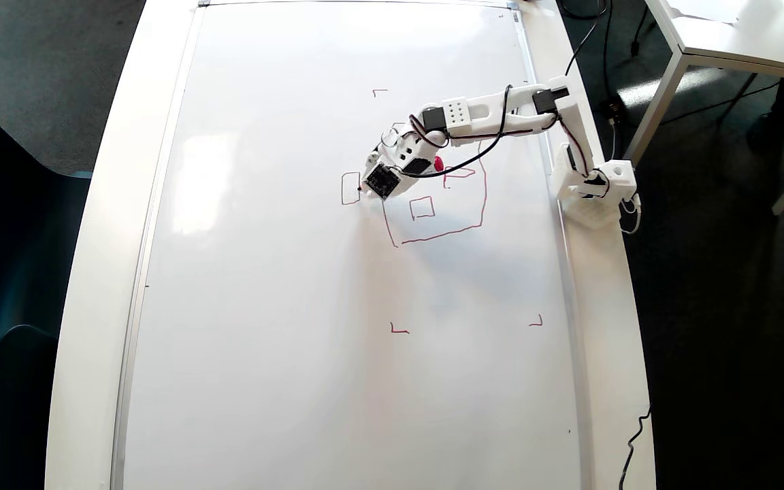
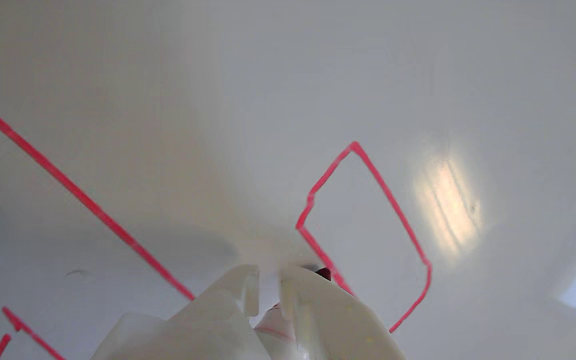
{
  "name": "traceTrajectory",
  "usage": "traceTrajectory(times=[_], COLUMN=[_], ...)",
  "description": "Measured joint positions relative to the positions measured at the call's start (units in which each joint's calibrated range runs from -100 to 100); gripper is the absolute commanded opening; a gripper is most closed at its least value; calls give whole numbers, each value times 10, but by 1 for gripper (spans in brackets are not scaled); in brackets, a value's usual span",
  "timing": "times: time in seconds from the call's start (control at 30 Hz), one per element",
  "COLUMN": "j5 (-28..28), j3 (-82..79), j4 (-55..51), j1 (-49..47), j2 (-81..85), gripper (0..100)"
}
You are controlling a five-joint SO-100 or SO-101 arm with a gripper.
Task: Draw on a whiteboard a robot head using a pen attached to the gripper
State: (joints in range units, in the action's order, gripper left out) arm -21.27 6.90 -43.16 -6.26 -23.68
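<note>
Fingers around pen, apparently touching whiteboard

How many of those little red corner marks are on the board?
3 show on the whiteboard in the overhead view: top, bottom middle, bottom right. The arm may hide a fourth.

A long white table with rounded edges is seen in the overhead view, almost wholly covered by a large glossy white rectangular whiteboard with a thin silver frame laid flat on it. The white plastic base of the small robot arm is stood on the table's right rim, just beside the board's frame.
</note>
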Motion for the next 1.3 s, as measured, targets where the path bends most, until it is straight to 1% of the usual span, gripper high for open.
traceTrajectory(times=[0.07, 0.3, 0.37, 0.47, 0.53, 0.57, 0.6, 0.67, 0.73, 0.77, 0.8, 0.9, 0.93, 1.03, 1.07, 1.23, 1.3], j5=[8, 66, 68, 71, 71, 71, 71, 71, 85, 100, 104, 132, 151, 178, 195, 226, 234], j3=[0, -7, -25, -122, -161, -196, -274, -333, -407, -466, -487, -585, -664, -753, -821, -941, -965], j4=[6, 19, 8, -26, -31, -31, -31, -31, -30, -19, -16, 36, 73, 126, 171, 269, 291], j1=[0, 10, 13, 15, 16, 16, 17, 17, 17, 17, 17, 32, 43, 51, 62, 81, 87], j2=[22, 152, 174, 259, 296, 326, 392, 443, 507, 564, 584, 664, 719, 785, 839, 934, 955], gripper=[1, 1, 1, 1, 1, 1, 1, 1, 1, 1, 1, 1, 1, 1, 1, 1, 1])
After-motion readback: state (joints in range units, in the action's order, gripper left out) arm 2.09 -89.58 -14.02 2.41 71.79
